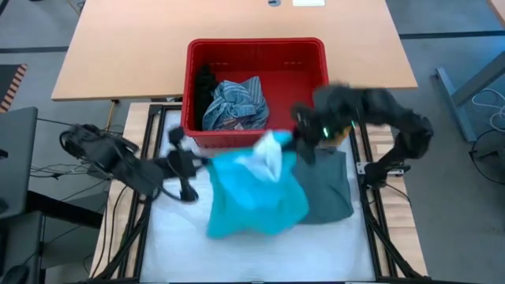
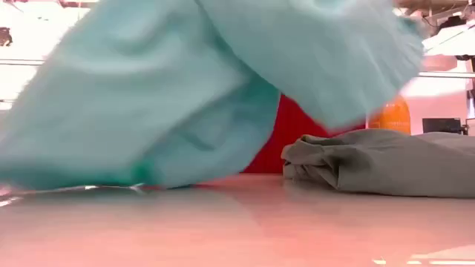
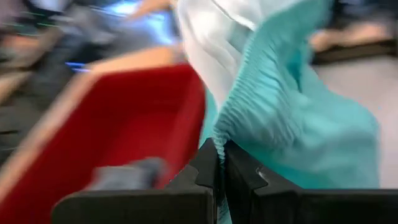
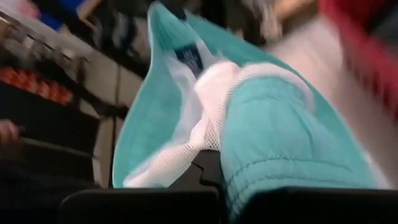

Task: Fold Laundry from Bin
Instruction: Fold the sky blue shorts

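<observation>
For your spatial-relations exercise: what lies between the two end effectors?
In the high view, the bright teal garment spans between left end effector and right end effector.

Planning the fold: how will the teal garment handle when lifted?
Probably floppy: the teal garment sags and bunches between the left end effector and right end effector, both shut on it. Likely light, since it billows. The white mesh lining may slide or turn out.

Soft teal cloth garment (image 1: 256, 193) with white mesh lining, glossy red plastic bin (image 1: 256, 59), matt wooden table (image 1: 237, 24)
</observation>
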### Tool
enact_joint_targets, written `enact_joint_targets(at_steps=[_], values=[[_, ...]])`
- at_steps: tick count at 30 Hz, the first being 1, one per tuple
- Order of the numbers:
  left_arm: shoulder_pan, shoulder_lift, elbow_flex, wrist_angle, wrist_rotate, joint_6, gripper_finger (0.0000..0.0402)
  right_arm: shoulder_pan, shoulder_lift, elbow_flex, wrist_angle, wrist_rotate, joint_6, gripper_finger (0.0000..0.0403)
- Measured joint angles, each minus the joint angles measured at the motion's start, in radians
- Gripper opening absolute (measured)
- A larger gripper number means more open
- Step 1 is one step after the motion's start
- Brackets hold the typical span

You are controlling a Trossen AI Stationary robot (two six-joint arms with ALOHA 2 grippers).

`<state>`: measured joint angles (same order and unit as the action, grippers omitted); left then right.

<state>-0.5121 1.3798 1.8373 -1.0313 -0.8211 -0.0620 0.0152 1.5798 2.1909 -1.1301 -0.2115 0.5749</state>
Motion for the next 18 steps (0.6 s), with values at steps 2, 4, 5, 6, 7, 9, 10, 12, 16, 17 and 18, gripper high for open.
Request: enact_joint_targets(at_steps=[2,4,5,6,7,9,10,12,16,17,18], values=[[0.006,0.000,0.060,-0.021,-0.112,0.036,0.0000,-0.084,0.082,0.154,-0.016,-0.070,-0.060,0.0023],[0.006,0.000,0.115,-0.028,-0.182,0.076,0.0000,-0.137,0.091,0.121,0.108,-0.167,-0.061,0.0023],[0.006,-0.001,0.141,-0.032,-0.190,0.091,0.0000,-0.166,0.074,0.087,0.148,-0.216,-0.053,0.0023],[0.006,-0.001,0.161,-0.037,-0.189,0.097,0.0000,-0.183,0.072,0.067,0.142,-0.248,-0.036,0.0023],[0.006,-0.002,0.173,-0.038,-0.180,0.090,0.0000,-0.185,0.072,0.059,0.109,-0.251,-0.029,0.0023],[0.003,-0.001,0.184,-0.073,-0.109,0.009,0.0000,-0.170,0.059,0.060,-0.058,-0.242,-0.057,0.0023],[0.000,-0.001,0.183,-0.118,-0.040,-0.067,0.0000,-0.144,0.063,0.060,-0.169,-0.225,-0.078,0.0023],[-0.004,0.006,0.163,-0.241,0.151,-0.275,0.0000,-0.075,0.073,0.061,-0.356,-0.136,-0.101,0.0023],[-0.041,0.067,-0.008,-0.359,0.394,-0.568,0.0000,0.134,0.100,-0.046,-0.395,0.057,-0.051,0.0023],[-0.062,0.085,-0.078,-0.334,0.415,-0.588,0.0000,0.189,0.103,-0.093,-0.336,0.078,-0.035,0.0023],[-0.082,0.104,-0.152,-0.280,0.422,-0.602,0.0000,0.235,0.113,-0.135,-0.264,0.087,-0.025,0.0023]])
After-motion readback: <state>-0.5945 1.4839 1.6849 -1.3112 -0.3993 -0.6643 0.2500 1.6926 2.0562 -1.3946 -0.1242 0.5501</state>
